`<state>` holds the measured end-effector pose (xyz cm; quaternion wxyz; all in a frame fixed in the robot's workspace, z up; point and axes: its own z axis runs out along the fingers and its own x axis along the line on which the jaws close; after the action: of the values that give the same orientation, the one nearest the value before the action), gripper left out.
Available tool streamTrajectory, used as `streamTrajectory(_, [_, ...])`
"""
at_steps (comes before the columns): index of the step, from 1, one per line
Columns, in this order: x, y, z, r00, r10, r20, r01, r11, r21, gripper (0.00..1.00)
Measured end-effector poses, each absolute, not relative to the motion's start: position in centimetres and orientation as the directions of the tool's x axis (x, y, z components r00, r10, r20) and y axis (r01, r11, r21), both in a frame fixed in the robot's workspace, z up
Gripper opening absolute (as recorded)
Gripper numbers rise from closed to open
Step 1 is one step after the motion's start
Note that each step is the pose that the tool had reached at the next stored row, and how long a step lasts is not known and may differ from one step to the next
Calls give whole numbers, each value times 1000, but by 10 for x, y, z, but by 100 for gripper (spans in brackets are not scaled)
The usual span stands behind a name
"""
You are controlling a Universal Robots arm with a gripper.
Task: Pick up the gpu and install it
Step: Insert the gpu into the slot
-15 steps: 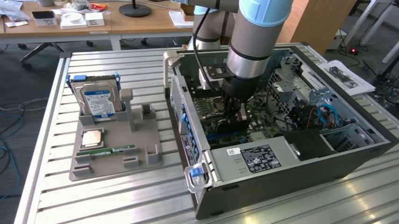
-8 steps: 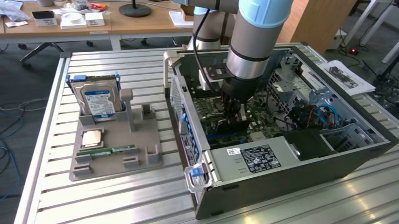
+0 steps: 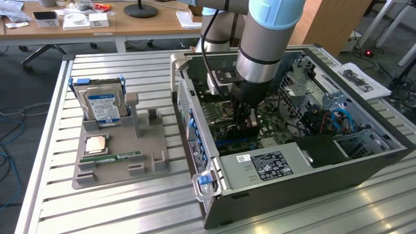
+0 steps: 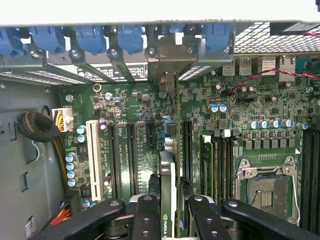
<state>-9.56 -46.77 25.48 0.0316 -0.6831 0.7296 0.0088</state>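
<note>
Wrist view gives me my fingers (image 4: 145, 215) clamped on the gpu (image 4: 167, 195), one black finger on each flat side of the card, which stands on edge between them with a green logo patch near my grip. I see its silvery bracket end (image 4: 167, 70) reaching the case's rear slot row, under the blue latches (image 4: 130, 37). The card sits over the green motherboard (image 4: 250, 150), between the black expansion slots (image 4: 131, 155); whether it is seated in one I cannot tell. The white slot (image 4: 92, 157) lies beside those, and the open processor socket (image 4: 267, 190) is on the card's other side.

From the exterior view, my gripper (image 3: 246, 124) is down inside the open computer case (image 3: 364, 165). At nine o'clock from the case, close beside it, the grey parts tray (image 3: 153, 161) holds an upright hard drive (image 3: 104, 105) and a green memory stick (image 3: 117, 157).
</note>
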Motion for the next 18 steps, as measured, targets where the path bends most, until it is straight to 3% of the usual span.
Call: streamTrajectory(18, [-96, -468, 255, -65, -996, -62, -997, 67, -30, 27])
